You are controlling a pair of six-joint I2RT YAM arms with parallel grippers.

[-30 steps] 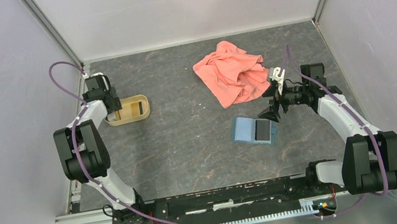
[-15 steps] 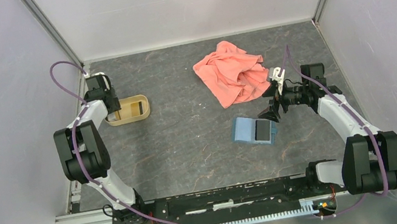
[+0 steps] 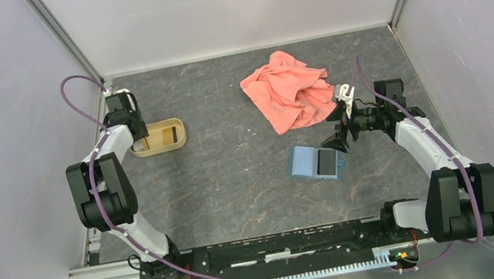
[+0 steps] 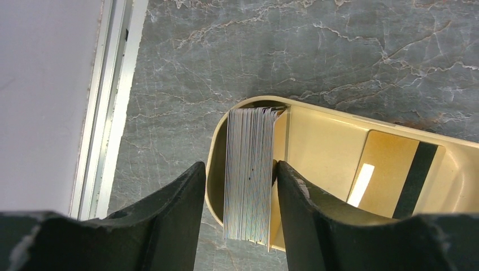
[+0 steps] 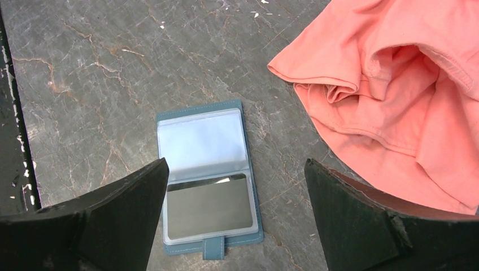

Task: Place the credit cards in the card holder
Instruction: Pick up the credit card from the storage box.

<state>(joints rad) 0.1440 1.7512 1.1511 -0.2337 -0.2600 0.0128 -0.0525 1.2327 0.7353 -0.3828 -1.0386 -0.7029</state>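
The credit cards are in the tan tray (image 4: 339, 114). A stack (image 4: 251, 169) stands on edge at its left end, and one gold card with a dark stripe (image 4: 395, 175) lies flat. My left gripper (image 4: 238, 166) is open and straddles the stack and the tray's end wall. Its right finger (image 4: 294, 192) touches the stack. The left finger is outside the tray. The teal-blue card holder (image 5: 200, 141) lies open on the table, with a dark grey card in its near sleeve. My right gripper (image 5: 236, 162) is wide open and empty above it. In the top view, the tray (image 3: 172, 143) is at the left and the holder (image 3: 315, 163) right of centre.
A salmon-pink cloth (image 3: 289, 90) lies crumpled behind the card holder, close to my right gripper (image 3: 336, 140), and also shows in the right wrist view (image 5: 406, 84). The tray sits near the left wall rail (image 4: 107, 113). My left gripper (image 3: 143, 135) is at the tray's left end.
My left arm has shifted very slightly at the tray. The right arm and the card holder have not moved.
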